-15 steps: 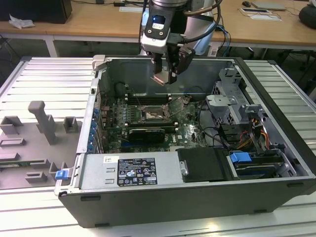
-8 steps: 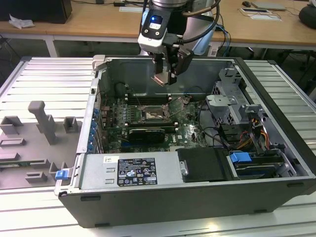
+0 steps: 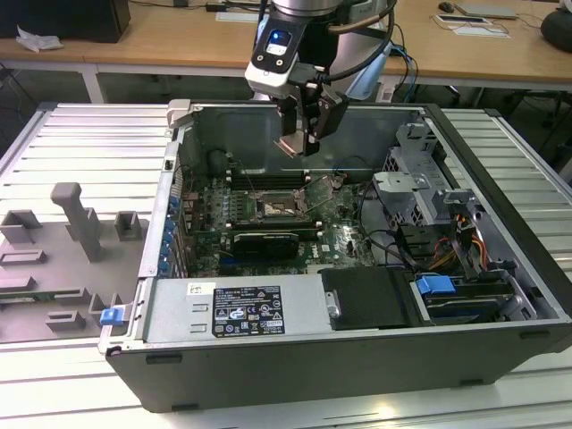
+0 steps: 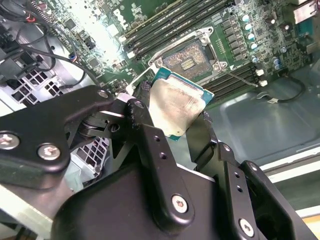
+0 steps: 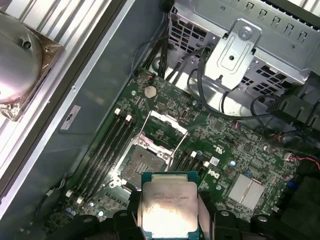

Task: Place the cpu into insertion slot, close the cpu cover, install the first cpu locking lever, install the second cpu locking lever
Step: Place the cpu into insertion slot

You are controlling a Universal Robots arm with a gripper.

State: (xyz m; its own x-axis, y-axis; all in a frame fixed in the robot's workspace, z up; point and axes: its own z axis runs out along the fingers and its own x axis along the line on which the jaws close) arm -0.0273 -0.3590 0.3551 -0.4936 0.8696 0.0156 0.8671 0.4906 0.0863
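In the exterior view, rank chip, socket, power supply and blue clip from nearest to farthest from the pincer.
1. chip: gripped in the pincer.
2. socket: on the board below.
3. power supply: along the case wall nearest the camera.
4. blue clip: at the case's corner, exterior view's left.

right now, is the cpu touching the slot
Apart. In the exterior view the claw holds the cpu in the air, clearly above the slot. In the first wrist view the slot lies bare beyond the cpu.

cpu (image 5: pixel 167 207) aloft above bare insertion slot (image 5: pixel 143 165); cpu cover (image 5: pixel 168 123) flipped open.
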